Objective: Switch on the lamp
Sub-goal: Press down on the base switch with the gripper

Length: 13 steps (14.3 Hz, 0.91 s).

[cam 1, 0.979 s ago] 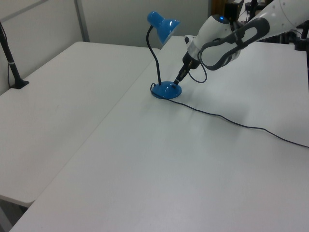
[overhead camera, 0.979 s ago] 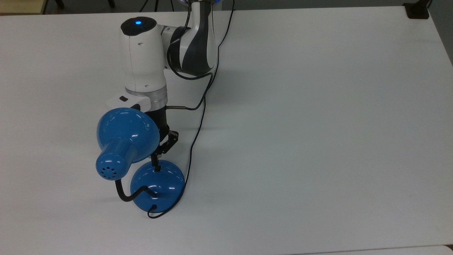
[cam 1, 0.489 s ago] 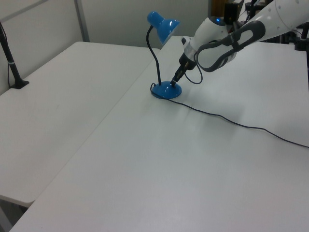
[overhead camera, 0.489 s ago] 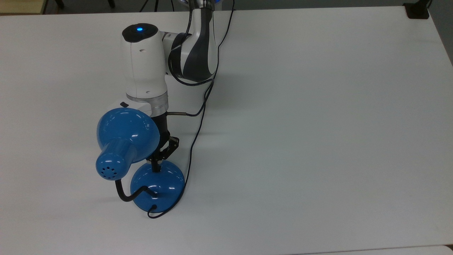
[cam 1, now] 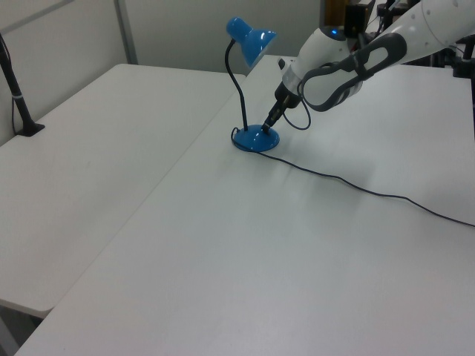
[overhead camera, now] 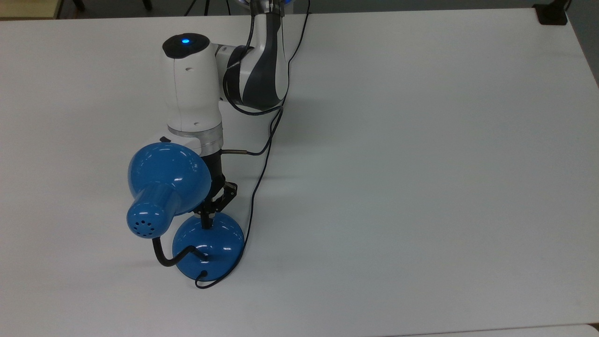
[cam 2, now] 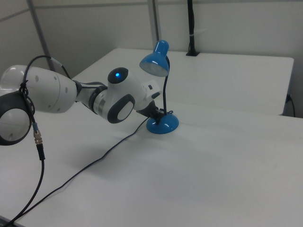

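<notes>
The lamp stands on the white table: a glossy blue dome shade (overhead camera: 161, 180) (cam 1: 251, 39) (cam 2: 154, 62), a black gooseneck (overhead camera: 164, 255) (cam 1: 235, 85) and a round blue base (overhead camera: 208, 245) (cam 1: 256, 139) (cam 2: 163, 124). No light shows from the shade. My gripper (overhead camera: 206, 220) (cam 1: 267, 127) (cam 2: 158, 113) reaches down at a slant, its black tip resting on the top of the base on the side toward the arm, where the small switch sits. The shade hides part of the gripper in the top view.
The lamp's thin black cord (overhead camera: 262, 164) (cam 1: 356, 185) (cam 2: 94, 163) trails from the base across the white table (overhead camera: 421, 164). A second table (cam 1: 89, 148) adjoins it on the left view's left. A black clamp post (cam 1: 18, 104) stands at that table's far edge.
The arm shifted slightly toward the lamp's base over the last second, with the gripper tip already at the top of the base. The lamp has not moved.
</notes>
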Tool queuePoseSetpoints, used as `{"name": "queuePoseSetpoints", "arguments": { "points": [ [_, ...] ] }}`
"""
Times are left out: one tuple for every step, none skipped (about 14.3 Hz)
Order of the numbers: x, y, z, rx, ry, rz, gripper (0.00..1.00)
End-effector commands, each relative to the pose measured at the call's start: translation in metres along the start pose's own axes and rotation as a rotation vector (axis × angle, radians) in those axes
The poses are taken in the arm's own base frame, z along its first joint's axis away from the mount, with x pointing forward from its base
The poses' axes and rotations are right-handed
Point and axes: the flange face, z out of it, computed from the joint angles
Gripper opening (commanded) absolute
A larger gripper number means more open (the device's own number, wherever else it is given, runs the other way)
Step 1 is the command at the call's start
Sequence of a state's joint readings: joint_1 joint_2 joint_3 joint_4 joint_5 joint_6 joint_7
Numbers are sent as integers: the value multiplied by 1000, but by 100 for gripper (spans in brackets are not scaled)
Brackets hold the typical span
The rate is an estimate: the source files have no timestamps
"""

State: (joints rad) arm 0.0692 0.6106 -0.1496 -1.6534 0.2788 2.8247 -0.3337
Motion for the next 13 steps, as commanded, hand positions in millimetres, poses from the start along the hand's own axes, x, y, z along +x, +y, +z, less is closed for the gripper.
{"name": "queuePoseSetpoints", "arguments": {
  "points": [
    [5, -6, 15, -2, 27, 9, 1],
    [7, -8, 19, -3, 30, 19, 1],
    [8, -7, 22, -4, 31, 23, 1],
    [10, -6, 23, -6, 34, 23, 1],
    [10, -7, 22, -5, 36, 23, 1],
    [15, -11, 15, 0, 47, 21, 1],
    [22, -11, -2, 1, 64, 20, 1],
    [21, -8, -18, 5, 63, 20, 1],
    [18, -6, -31, 6, 61, 24, 1],
    [15, -5, -45, 10, 58, 27, 1],
    [10, -5, -57, 14, 54, 31, 1],
    [2, -5, -70, 20, 45, 38, 1],
    [-8, -6, -84, 28, 37, 48, 1]
  ]
}}
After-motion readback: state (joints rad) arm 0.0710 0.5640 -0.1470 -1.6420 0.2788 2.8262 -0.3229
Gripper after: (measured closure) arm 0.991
